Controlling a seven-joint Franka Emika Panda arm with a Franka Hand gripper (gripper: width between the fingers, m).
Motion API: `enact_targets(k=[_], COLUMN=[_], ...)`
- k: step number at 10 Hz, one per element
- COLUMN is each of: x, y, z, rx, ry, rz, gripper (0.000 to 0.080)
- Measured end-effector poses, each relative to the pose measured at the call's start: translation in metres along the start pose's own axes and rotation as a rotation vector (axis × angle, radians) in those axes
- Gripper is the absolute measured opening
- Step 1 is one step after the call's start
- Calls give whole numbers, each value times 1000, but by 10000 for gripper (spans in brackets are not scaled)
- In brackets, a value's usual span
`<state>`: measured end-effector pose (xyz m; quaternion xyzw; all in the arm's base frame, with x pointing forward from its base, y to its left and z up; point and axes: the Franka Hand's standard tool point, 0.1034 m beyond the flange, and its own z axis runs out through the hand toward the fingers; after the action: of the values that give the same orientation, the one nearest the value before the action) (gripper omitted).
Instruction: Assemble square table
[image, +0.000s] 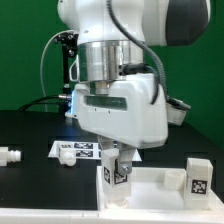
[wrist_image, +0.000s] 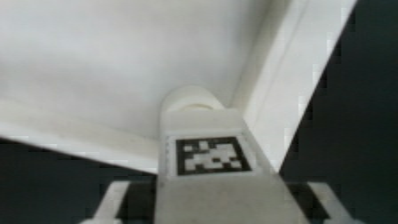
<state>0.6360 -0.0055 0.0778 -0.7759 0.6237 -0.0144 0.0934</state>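
Observation:
My gripper (image: 118, 162) is shut on a short white leg (image: 119, 175) that carries a black-and-white tag. In the exterior view it holds the leg upright at the near left corner of the white square tabletop (image: 155, 186). Whether the leg touches the corner socket is hidden. In the wrist view the tagged leg (wrist_image: 210, 150) fills the space between the two fingers (wrist_image: 128, 200) of the gripper (wrist_image: 214, 208), with the tabletop's white surface (wrist_image: 107, 80) and its raised edge behind it. Another tagged leg (image: 197, 177) stands upright at the tabletop's right corner.
The marker board (image: 76, 150) lies on the black table behind the tabletop. A small white peg-like part (image: 9, 156) lies at the exterior view's left. A dark stand with cables (image: 66, 62) rises at the back left.

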Motion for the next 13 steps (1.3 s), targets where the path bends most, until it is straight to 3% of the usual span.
enact_targets(k=[3,4,5,6,7,10,13], x=[0,-2,-7,-9,-13,-10,-10], y=[1,1,-1,-3,-3,-2,-10], z=[0,1,0,0,0,-3,-5], rx=[9,-6,-29,-34,-37,-37,-64], ry=[-20,-15,-1,14,13,10,28], rz=[126,54,-91,-311,-461,-643,-1074], gripper=[310,310,486,486,618,648,625])
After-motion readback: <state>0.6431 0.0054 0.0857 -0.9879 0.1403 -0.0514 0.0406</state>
